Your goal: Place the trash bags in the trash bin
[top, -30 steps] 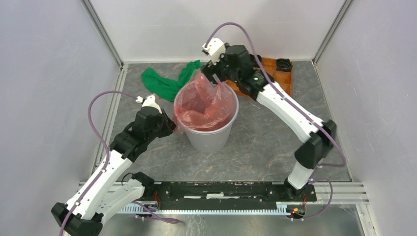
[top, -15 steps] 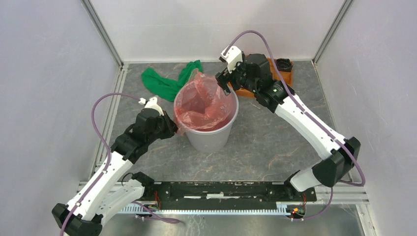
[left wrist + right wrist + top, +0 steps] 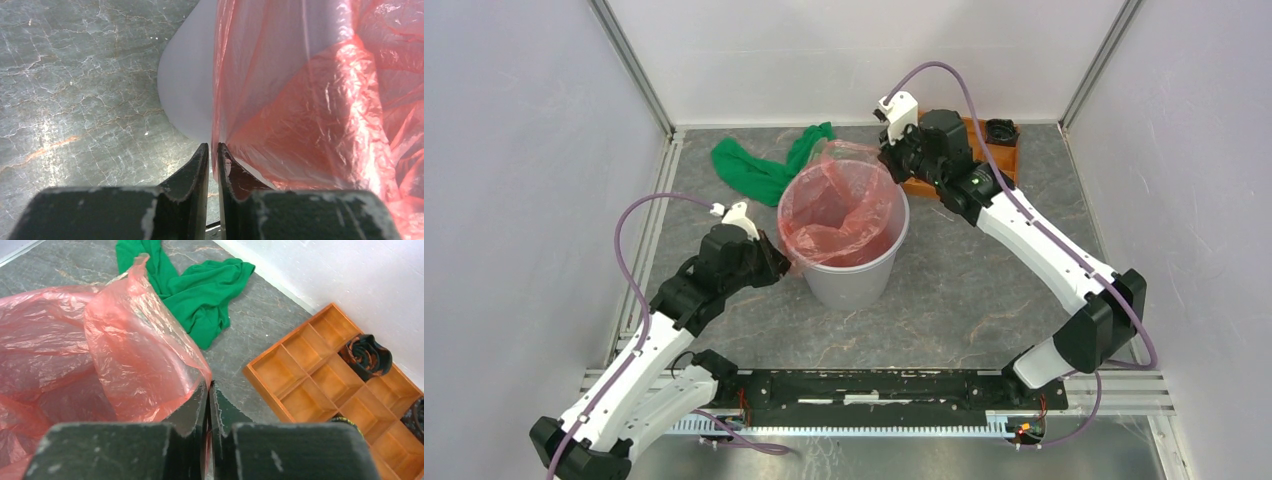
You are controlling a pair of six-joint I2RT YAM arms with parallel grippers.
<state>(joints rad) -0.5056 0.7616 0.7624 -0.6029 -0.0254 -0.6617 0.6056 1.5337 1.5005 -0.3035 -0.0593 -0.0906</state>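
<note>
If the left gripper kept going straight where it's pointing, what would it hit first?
Probably the grey wall of the trash bin, just past the trash bag film pinched in the left gripper, though depth is unclear.

Green cloth (image 3: 200, 295), orange compartment tray (image 3: 280, 371)

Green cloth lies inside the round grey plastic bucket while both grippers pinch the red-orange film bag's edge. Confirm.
Wrong: the green cloth lies on the table behind the round grey plastic bucket (top external view). The left gripper and right gripper do pinch the red-orange film bag at its edge.
</note>
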